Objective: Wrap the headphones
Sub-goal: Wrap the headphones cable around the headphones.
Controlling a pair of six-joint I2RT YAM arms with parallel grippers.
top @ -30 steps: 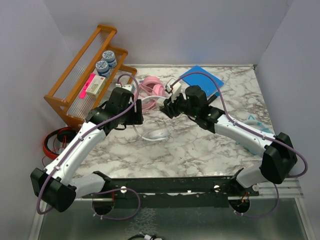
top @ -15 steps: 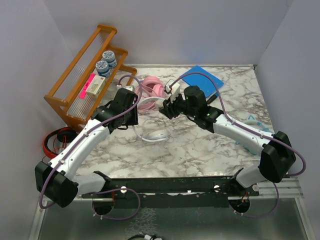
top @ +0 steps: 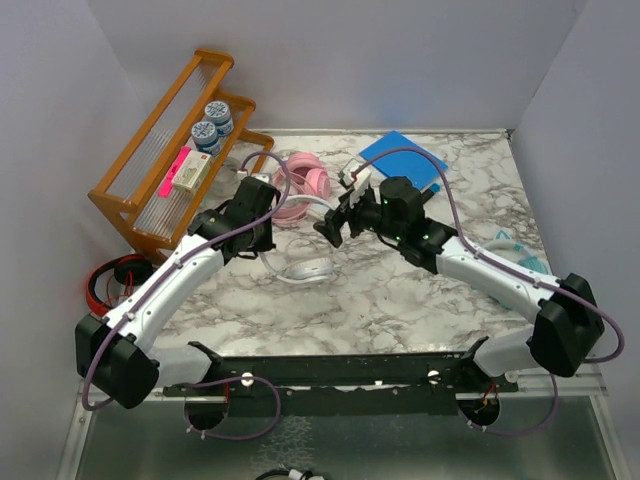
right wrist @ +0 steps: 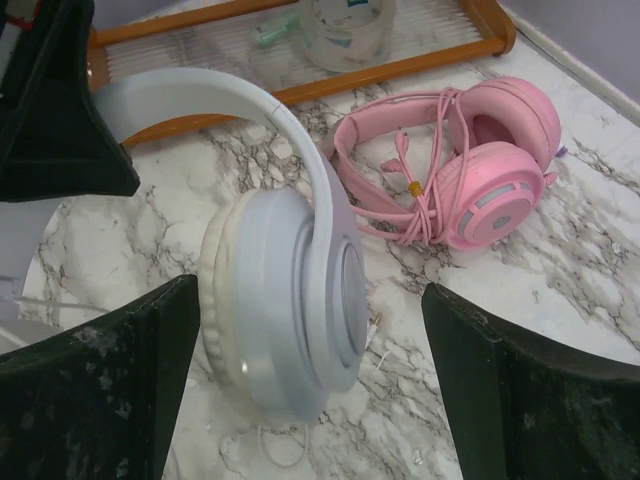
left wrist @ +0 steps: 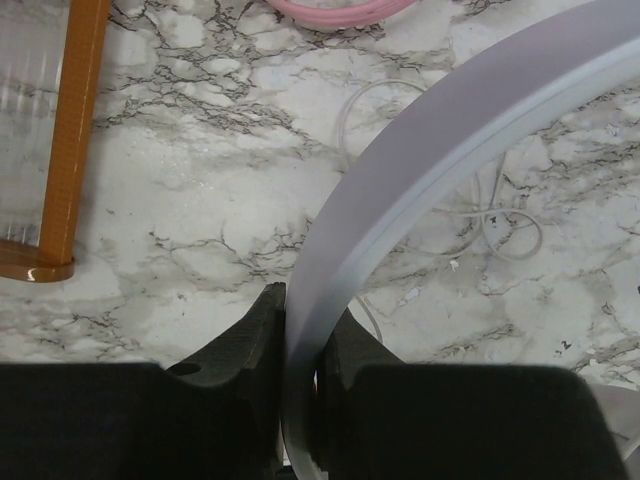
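Step in hand: wrapping the white headphones [top: 305, 265], judging by where the arms are. The pink headphones [right wrist: 470, 165] already have their cable bundled round the band.
Left gripper [left wrist: 300, 340]: pinched narrow on the white headband [left wrist: 450, 130], which runs up between its fingers.
Right gripper [right wrist: 310, 380]: spread wide, one finger on each side of the white earcup [right wrist: 290, 300] and not touching it.
Where the white pair is: mid-worktop [top: 400, 300], between the two grippers and just in front of the pink pair.
Loose end: the thin white cable [left wrist: 505, 225] lies in slack loops on the marble — not yet wound.
Next move calls for: the left grip holding the band steady while the right gripper takes up the cable rather than the cup, then winds it round the band without snagging the pink pair close by.
Wooden rack [top: 140, 150]: at the far left — it holds two round tubs [top: 212, 122] and a pink-and-white box [top: 188, 170].
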